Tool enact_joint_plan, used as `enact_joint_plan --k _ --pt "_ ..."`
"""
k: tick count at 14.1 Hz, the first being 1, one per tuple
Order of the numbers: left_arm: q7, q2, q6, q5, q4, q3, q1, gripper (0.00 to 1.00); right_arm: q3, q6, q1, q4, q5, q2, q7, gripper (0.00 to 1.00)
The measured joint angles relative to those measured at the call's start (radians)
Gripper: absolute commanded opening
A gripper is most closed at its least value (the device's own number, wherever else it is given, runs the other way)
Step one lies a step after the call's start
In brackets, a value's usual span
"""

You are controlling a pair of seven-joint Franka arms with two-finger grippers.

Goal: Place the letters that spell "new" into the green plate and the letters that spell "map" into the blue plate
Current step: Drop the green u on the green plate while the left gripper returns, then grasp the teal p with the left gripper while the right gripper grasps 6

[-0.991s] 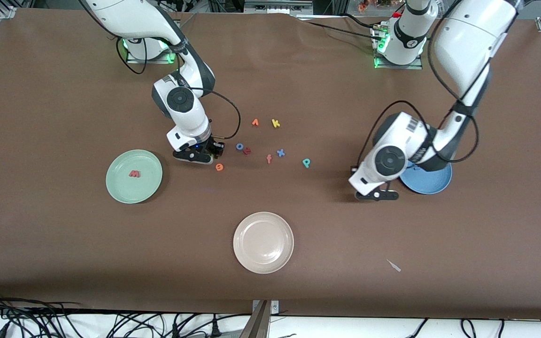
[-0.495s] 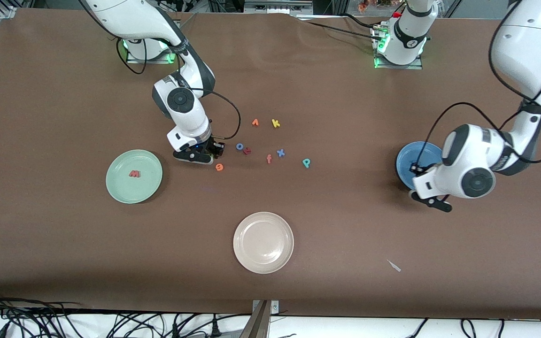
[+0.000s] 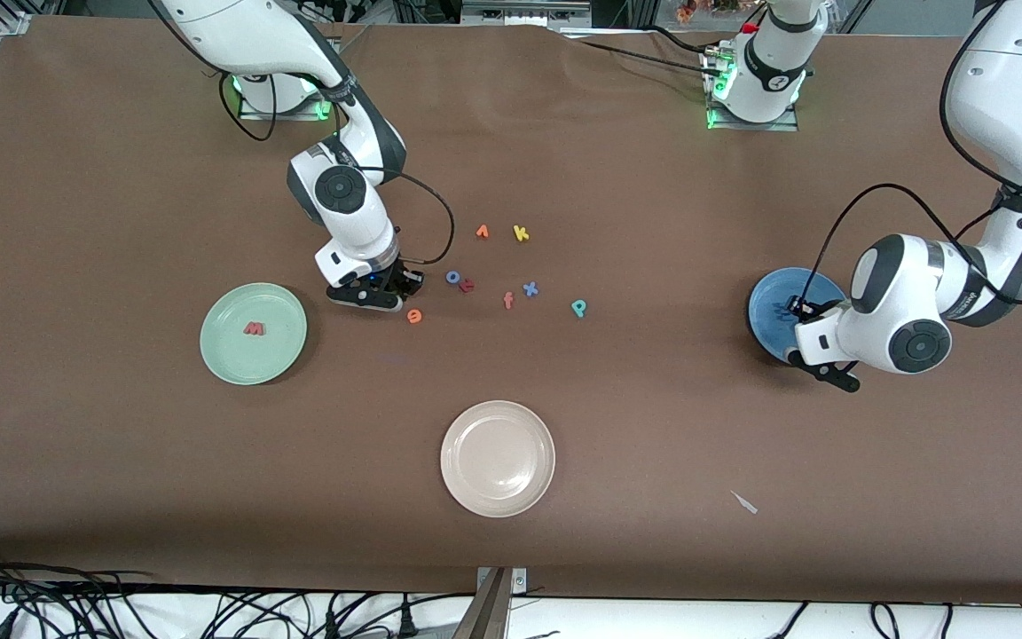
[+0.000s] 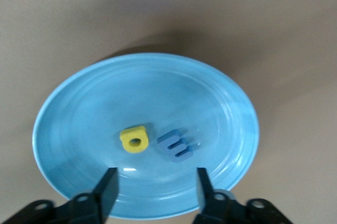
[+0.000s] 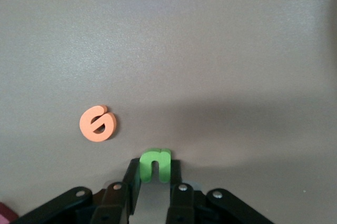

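Reaching down from its base, the right arm is bent at the elbow with its wrist pointed at the table, and the right gripper [image 5: 154, 182] is set low on the table between the green plate [image 3: 253, 333] and the loose letters. Its fingers are pressed together on the green "n" [image 5: 155, 164], which is pinched upright between the tips. The orange "9" [image 5: 97, 124] is seen flat on the table just beside that gripper, nearer to the front camera. The red "w" [image 3: 254, 328] is lying in the green plate.

The left arm is folded down from its base, with the forearm swung toward its own end of the table and the wrist held over the blue plate [image 4: 68, 103]. The left gripper [image 4: 155, 179] is held above the plate's rim with its fingers spread apart and nothing between them. The yellow "a" [image 4: 134, 140] and the blue "m" [image 4: 175, 145] are lying side by side, apart, near the middle of the blue plate.

The teal "p" [image 3: 578, 308] is left on the table, at the edge of the letter group toward the left arm's end. The white plate [image 3: 498, 458] is placed nearest to the front camera, well apart from both grippers.
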Motion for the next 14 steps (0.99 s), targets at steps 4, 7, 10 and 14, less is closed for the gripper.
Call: enact_joint_plan --k 4,7,10,14 --pt "-0.21 -0.018 0.006 -0.107 0.015 -0.084 -0.002 1.0 -0.012 -0.006 0.0 0.006 -0.002 -0.008 -0.028 0.21" --pt "-0.5 -0.018 0.063 -0.121 0.005 -0.196 -0.008 1.0 -0.066 -0.132 0.0 0.045 -0.003 -0.055 -0.165 0.21" --pt "-0.768 -0.019 0.164 -0.121 -0.038 -0.287 -0.033 1.0 -0.154 -0.27 -0.002 0.083 -0.003 -0.118 -0.359 0.21" --pt "-1.11 -0.013 0.315 -0.065 -0.097 -0.297 -0.163 1.0 -0.302 -0.302 -0.007 0.075 -0.003 -0.135 -0.634 0.22"
